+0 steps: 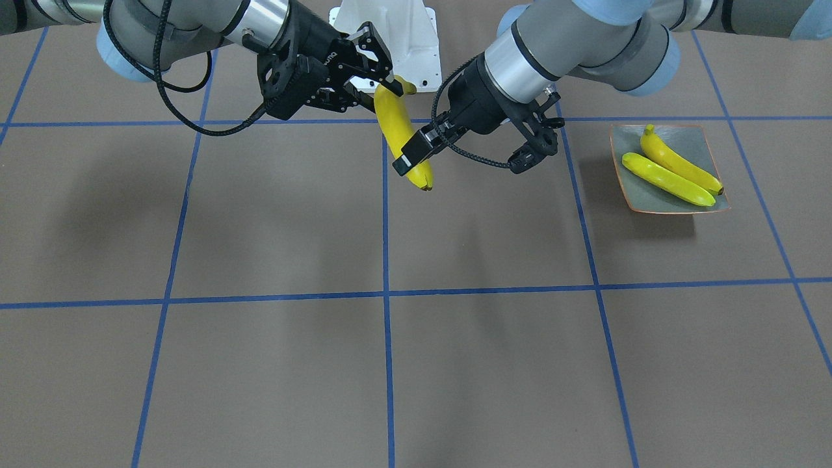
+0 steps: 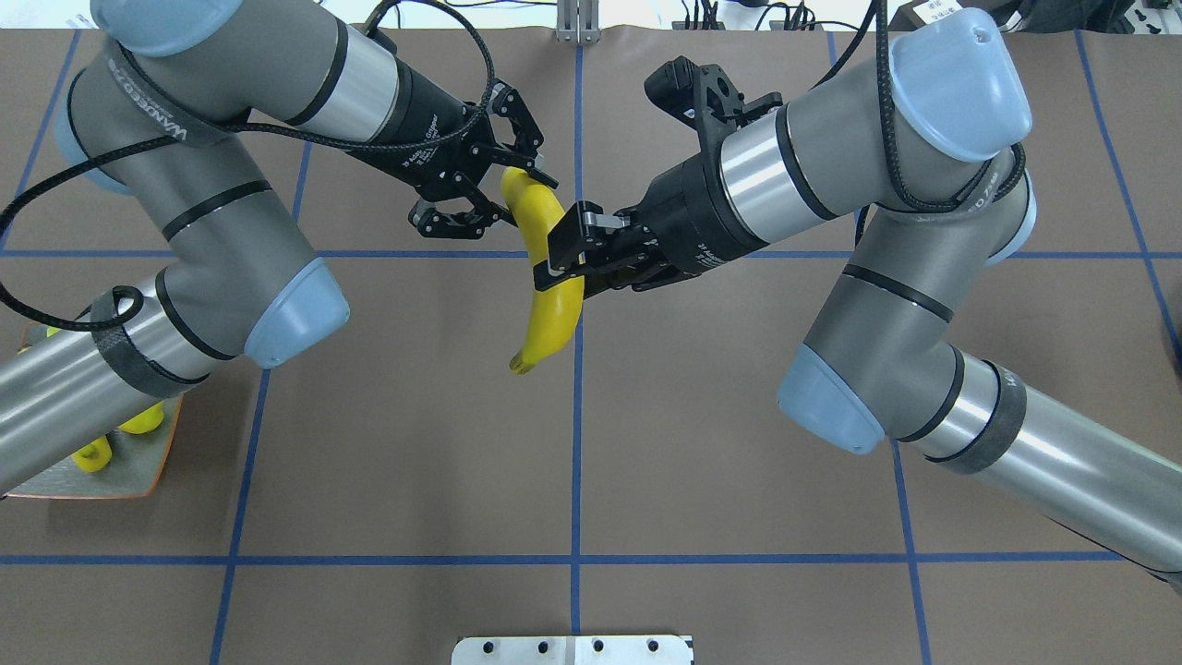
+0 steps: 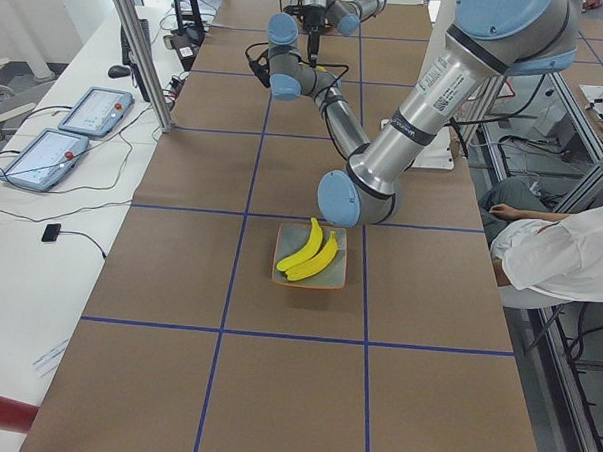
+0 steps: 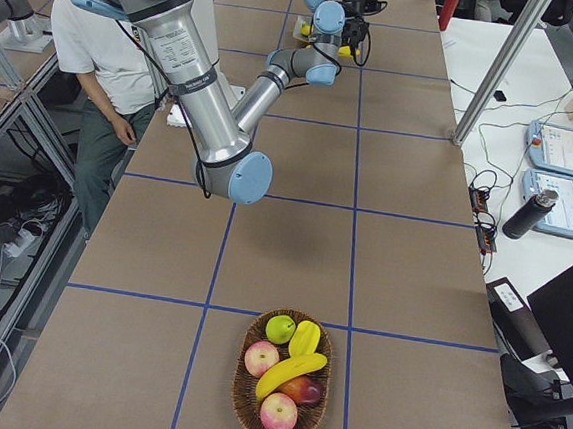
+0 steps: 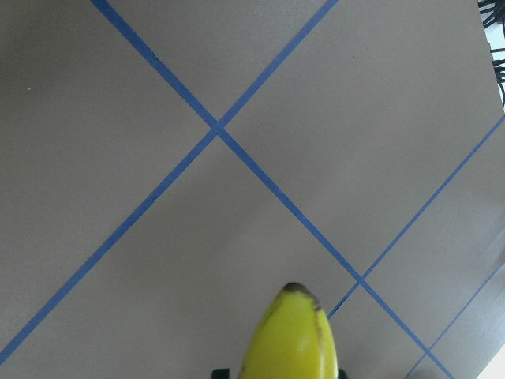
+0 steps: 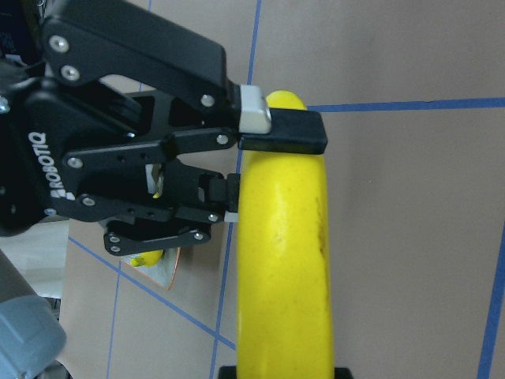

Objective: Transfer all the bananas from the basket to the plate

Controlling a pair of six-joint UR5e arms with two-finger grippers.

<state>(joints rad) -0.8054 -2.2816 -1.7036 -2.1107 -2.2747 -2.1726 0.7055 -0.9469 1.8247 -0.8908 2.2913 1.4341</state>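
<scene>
Closest to the robot, the right gripper (image 2: 567,249) is clamped on the stem half of a banana (image 2: 554,305). Its own wrist view shows the fruit running out from between its two fingertips. The banana hangs in the air over the middle of the brown table (image 1: 260,214), above the crossing of blue tape lines (image 1: 385,260). Its brownish stem (image 1: 406,85) points back toward the robot's base and its dark tip (image 5: 293,290) points away.

A little farther out, the left gripper (image 2: 524,197) has the tip end. One finger lies across the top of the fruit and the other sits at its side. The jaws are drawn in to the banana's width, so both grippers hold it at once.

Out on the robot's left, the plate (image 1: 692,140) sits flat on the table, well apart from the grippers. Two more bananas (image 1: 669,181) lie on it side by side, touching, set on the diagonal.

Farthest off, at the table's end on the robot's right, stands a woven basket (image 4: 237,381). In it a last banana (image 4: 291,374) lies among apples (image 4: 279,413) and other fruit.

Beside the table, a person in a white shirt (image 3: 565,260) is partly in view.
</scene>
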